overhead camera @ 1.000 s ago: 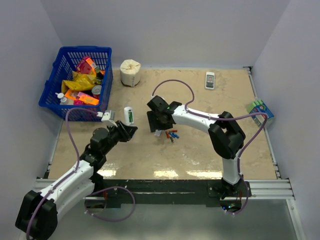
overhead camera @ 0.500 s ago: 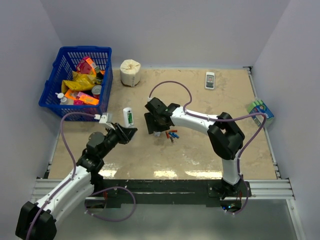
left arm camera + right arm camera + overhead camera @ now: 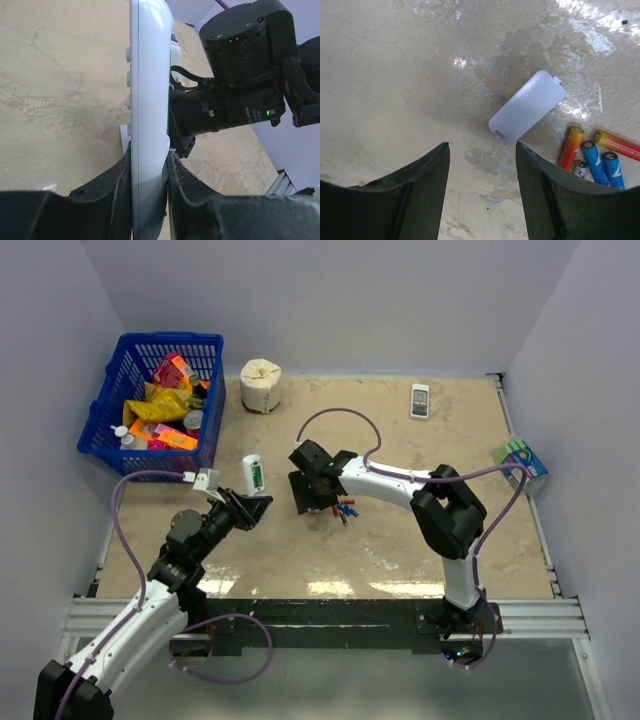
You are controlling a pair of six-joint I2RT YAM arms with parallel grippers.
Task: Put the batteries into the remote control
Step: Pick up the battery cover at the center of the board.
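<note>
My left gripper [image 3: 250, 502] is shut on the near end of the slim white remote control [image 3: 254, 473] and holds it above the table, its open back with a green inside facing up; in the left wrist view the remote [image 3: 148, 100] stands edge-on between my fingers. My right gripper [image 3: 308, 498] is open and empty, just above the table. The white battery cover [image 3: 527, 106] lies flat ahead of its fingers. Several batteries [image 3: 592, 155], red-orange and blue, lie in a cluster to its right, shown in the top view [image 3: 344, 509] too.
A blue basket [image 3: 105, 412] of packets stands at the back left, a tissue roll [image 3: 261, 385] beside it. A shorter white handset [image 3: 420, 400] lies at the back right. A green-blue box [image 3: 520, 460] sits off the table's right edge.
My left arm has pulled back toward the near left, carrying the remote a little left and up. My right gripper has shifted slightly left, away from the batteries.
</note>
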